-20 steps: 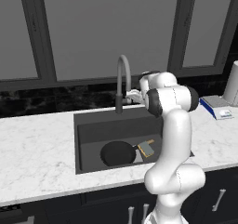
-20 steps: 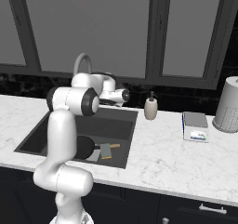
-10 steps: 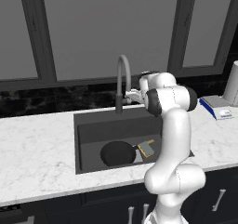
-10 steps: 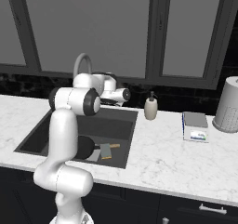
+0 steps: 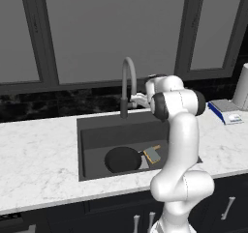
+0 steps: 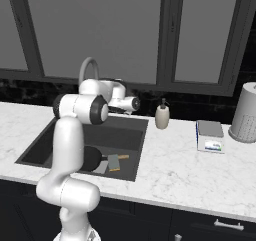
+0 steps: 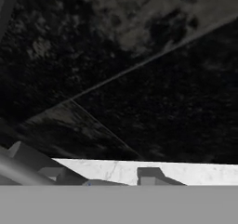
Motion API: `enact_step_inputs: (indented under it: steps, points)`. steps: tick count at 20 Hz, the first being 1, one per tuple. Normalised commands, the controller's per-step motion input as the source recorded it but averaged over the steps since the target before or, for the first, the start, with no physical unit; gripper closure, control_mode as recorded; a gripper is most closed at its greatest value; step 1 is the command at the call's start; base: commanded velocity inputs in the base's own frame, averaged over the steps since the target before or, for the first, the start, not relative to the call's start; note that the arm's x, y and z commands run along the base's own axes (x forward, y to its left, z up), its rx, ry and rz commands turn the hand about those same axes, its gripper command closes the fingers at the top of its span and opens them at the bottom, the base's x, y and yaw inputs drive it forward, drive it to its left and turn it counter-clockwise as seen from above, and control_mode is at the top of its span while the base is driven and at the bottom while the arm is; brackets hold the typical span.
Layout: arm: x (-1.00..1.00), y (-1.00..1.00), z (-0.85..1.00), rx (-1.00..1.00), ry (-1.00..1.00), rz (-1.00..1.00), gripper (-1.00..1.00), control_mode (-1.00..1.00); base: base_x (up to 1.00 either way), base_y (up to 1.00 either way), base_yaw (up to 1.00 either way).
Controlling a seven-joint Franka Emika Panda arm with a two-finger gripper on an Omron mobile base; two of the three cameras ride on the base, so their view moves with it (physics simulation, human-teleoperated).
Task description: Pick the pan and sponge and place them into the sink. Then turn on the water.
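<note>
Nothing in the sink has shifted since the earlier frame: round black frying pan and small grey-green sponge lie in the dark grey sink. My hand sits just right of the tall grey arched faucet (whether its jaws are apart, I cannot tell).

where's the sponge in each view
Left base view: the sponge lies on the floor of the sink, right of the pan.
Right base view: the sponge is at the sink's front right, right of the pan.
Hand view: dark backsplash and a strip of counter.
Shared landmark: the faucet behind the sink.
</note>
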Motion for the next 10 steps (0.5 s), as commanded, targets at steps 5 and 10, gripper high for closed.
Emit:
enact_step_inputs:
  steps: [5,10]
  points:
    - [0.09,0.00,-0.15,0.24,0.00,-0.09,1.00,-1.00,0.00,0.00,0.00]
    - [0.29,-0.02,0.00,0.31,0.13,-0.16,1.00,-1.00,0.00,0.00,0.00]
